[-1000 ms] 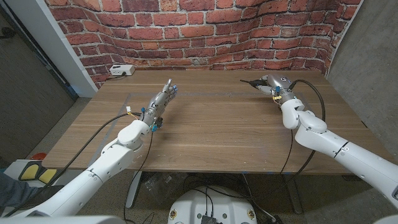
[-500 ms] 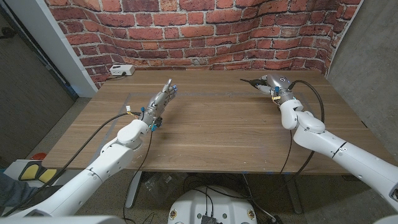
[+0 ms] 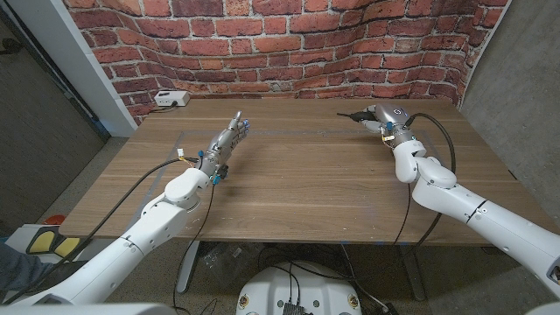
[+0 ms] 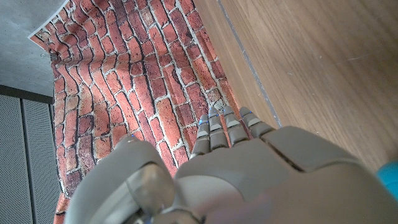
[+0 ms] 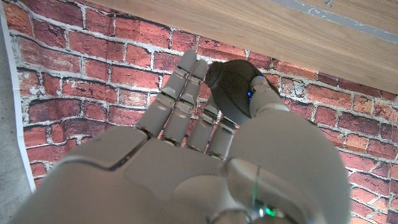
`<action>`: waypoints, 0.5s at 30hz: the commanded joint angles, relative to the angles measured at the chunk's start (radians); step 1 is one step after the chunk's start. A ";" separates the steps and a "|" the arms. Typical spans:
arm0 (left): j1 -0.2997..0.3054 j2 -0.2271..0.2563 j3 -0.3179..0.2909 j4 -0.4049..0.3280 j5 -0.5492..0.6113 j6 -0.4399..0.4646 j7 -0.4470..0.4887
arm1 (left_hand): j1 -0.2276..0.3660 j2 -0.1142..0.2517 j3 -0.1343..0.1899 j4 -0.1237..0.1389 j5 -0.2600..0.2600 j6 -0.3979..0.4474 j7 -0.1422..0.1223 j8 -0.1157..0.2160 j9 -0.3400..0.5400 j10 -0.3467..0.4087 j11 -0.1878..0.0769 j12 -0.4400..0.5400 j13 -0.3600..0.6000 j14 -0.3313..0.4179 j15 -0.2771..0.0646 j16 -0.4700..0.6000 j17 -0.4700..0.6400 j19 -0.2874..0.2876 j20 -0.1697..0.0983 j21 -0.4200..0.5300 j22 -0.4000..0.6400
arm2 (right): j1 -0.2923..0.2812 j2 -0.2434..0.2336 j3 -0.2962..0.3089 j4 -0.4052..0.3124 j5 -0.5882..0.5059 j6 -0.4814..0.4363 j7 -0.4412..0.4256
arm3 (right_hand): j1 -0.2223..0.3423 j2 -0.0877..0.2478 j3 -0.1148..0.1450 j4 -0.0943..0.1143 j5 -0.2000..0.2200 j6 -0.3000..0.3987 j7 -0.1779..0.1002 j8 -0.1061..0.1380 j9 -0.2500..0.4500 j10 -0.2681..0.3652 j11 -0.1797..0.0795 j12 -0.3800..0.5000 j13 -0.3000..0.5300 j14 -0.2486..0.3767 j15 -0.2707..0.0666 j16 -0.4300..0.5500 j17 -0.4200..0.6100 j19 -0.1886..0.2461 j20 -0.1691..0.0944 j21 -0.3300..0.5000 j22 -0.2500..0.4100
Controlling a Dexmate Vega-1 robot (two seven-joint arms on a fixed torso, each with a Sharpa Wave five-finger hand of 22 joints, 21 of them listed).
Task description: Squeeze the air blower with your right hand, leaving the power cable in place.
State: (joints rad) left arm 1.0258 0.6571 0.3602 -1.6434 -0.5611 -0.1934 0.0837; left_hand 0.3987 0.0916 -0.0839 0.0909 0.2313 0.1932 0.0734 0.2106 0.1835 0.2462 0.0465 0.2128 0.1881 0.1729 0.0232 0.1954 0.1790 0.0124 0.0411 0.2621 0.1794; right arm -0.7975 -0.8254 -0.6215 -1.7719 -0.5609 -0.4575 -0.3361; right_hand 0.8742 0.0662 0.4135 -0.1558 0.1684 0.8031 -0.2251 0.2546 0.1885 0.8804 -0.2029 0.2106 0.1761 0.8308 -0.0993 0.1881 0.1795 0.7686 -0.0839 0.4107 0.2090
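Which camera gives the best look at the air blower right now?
The right wrist view: the air blower's dark rounded bulb sits close up, with the right hand wrapped around it. In the head view it is small and far off, mostly covered by that hand, its nozzle poking out. The left wrist view looks elsewhere.

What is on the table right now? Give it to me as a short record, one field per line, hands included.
surface: wooden table in front of a brick-pattern backdrop
task object: black air blower, far right part of the table
right hand: wrapped around the air blower, fingers and thumb on its bulb
left hand: holds nothing, fingers extended over the table's left half
other item: white power adapter at the far left corner
power cable: black, running off to the left from the white power adapter
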 commanded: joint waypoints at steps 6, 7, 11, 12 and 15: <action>0.004 0.002 -0.001 -0.006 0.002 -0.001 0.004 | -0.001 0.006 -0.007 0.004 -0.006 0.009 0.003 -0.002 0.005 0.005 -0.002 -0.001 0.006 0.013 0.001 -0.002 0.005 0.006 0.000 -0.008 0.001 | -0.003 -0.004 -0.005 -0.007 -0.020 -0.014 0.006 | 0.007 -0.023 -0.007 -0.004 0.011 -0.031 0.001 -0.023 0.004 -0.034 -0.004 -0.015 0.002 -0.024 -0.110 -0.010 0.003 -0.012 -0.092 0.006 0.000; 0.003 0.002 -0.001 -0.007 0.003 -0.001 0.005 | -0.001 0.006 -0.007 0.004 -0.007 0.009 0.004 -0.002 0.005 0.006 -0.001 -0.001 0.006 0.013 0.001 -0.002 0.005 0.006 0.000 -0.008 0.001 | -0.003 -0.005 -0.007 -0.008 -0.023 -0.017 0.007 | 0.006 -0.026 -0.009 -0.003 0.012 -0.039 0.002 -0.027 0.004 -0.038 -0.004 -0.016 0.003 -0.026 -0.109 -0.009 0.003 -0.013 -0.092 0.006 -0.001; 0.003 0.004 -0.001 -0.010 0.003 0.003 0.006 | -0.001 0.006 -0.008 0.004 -0.007 0.010 0.004 -0.003 0.005 0.006 0.001 -0.002 0.006 0.014 0.001 -0.002 0.005 0.007 0.001 -0.009 0.001 | -0.003 -0.004 -0.010 -0.011 -0.034 -0.030 0.007 | 0.007 -0.037 -0.013 -0.004 0.013 -0.054 0.002 -0.035 0.005 -0.054 -0.005 -0.021 0.003 -0.031 -0.108 -0.010 0.003 -0.018 -0.092 0.005 -0.002; 0.002 0.004 -0.001 -0.010 0.003 0.004 0.007 | -0.001 0.006 -0.008 0.004 -0.007 0.010 0.004 -0.003 0.005 0.006 0.000 -0.002 0.006 0.013 0.001 -0.002 0.005 0.007 0.001 -0.010 0.001 | -0.003 -0.005 -0.011 -0.012 -0.037 -0.033 0.008 | 0.008 -0.039 -0.014 -0.004 0.013 -0.058 0.002 -0.038 0.005 -0.057 -0.005 -0.021 0.003 -0.034 -0.106 -0.010 0.003 -0.020 -0.090 0.005 -0.002; 0.002 0.002 -0.003 -0.010 0.001 0.005 0.009 | 0.000 0.007 -0.008 0.004 -0.008 0.010 0.004 -0.003 0.005 0.007 -0.001 -0.002 0.006 0.015 0.002 -0.002 0.005 0.007 0.001 -0.010 0.001 | -0.005 -0.005 -0.011 -0.013 -0.040 -0.035 0.007 | 0.010 -0.046 -0.016 -0.006 0.014 -0.062 0.001 -0.040 0.006 -0.060 -0.005 -0.021 0.003 -0.038 -0.108 -0.011 0.002 -0.021 -0.090 0.005 -0.002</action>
State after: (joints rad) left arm 1.0280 0.6584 0.3603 -1.6494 -0.5600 -0.1933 0.0876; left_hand 0.3881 0.1021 -0.0882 0.0953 0.2234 0.1932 0.0734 0.2106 0.1835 0.2462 0.0465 0.2128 0.1881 0.1768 0.0271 0.1954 0.1790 0.0123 0.0411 0.2551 0.1793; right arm -0.7993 -0.8289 -0.6273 -1.7777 -0.5805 -0.4722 -0.3325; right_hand 0.8804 0.0304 0.4012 -0.1599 0.1778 0.7443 -0.2233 0.2179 0.1892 0.8294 -0.2079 0.1917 0.1761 0.8023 -0.0925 0.1797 0.1794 0.7519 -0.0777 0.4104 0.2042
